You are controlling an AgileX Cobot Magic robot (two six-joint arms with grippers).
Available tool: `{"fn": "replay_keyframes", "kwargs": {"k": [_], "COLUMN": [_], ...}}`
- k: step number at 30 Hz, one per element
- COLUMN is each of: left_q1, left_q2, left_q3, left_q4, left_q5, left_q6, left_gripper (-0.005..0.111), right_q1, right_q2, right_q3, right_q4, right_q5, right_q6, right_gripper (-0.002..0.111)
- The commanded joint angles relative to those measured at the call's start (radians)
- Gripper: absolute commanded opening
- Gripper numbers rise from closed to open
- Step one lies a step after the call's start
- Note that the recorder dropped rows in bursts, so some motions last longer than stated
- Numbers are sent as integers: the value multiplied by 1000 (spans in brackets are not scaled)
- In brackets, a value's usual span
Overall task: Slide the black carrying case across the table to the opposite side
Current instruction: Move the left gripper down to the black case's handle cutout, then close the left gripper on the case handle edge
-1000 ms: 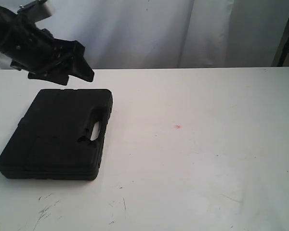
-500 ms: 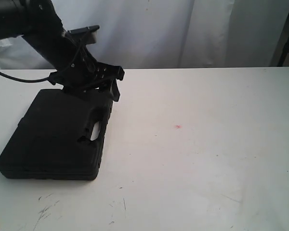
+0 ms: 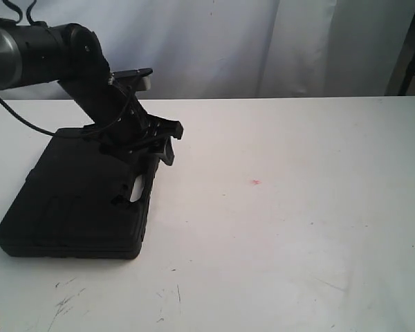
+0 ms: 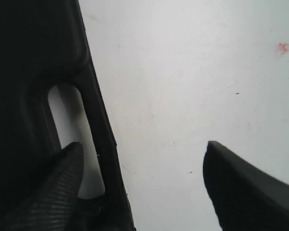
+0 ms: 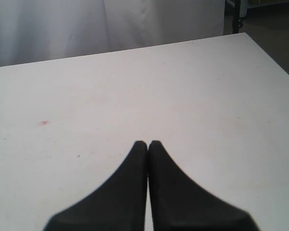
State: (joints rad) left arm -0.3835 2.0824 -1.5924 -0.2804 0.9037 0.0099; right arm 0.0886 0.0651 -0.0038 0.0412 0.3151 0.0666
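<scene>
Black case lies at the left of the white bench, with our left fingers low over its handle edge. Left wrist view: we see them spread wide, one at the handle cutout. Right wrist view: our right fingers are pressed together above the bench.

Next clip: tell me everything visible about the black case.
The case is a flat, rectangular, matte black box, plastic by its look, lying flat on the white table at the left of the exterior view. A moulded handle cutout pierces its edge toward the table's middle, table showing through. The left pincer, open, straddles that edge: one finger over the case, one over bare table; contact cannot be confirmed.
</scene>
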Motion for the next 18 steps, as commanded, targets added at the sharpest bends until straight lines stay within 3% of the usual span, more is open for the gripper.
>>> {"fn": "replay_keyframes", "kwargs": {"k": [1,18], "left_q1": [-5,-5], "left_q2": [14,138], "left_q3": [-7,-7], "left_q4": [-21,-29], "left_q5": [-14,-9], "left_q6": [-10,-10], "left_gripper": [67,67], "right_q1": [-7,-7], "right_q2": [-6,-6], "right_q3": [4,4], "right_q4": [2,2], "right_q5": [-6,-6], "right_q6": [-6,-6], "right_gripper": [0,0]}}
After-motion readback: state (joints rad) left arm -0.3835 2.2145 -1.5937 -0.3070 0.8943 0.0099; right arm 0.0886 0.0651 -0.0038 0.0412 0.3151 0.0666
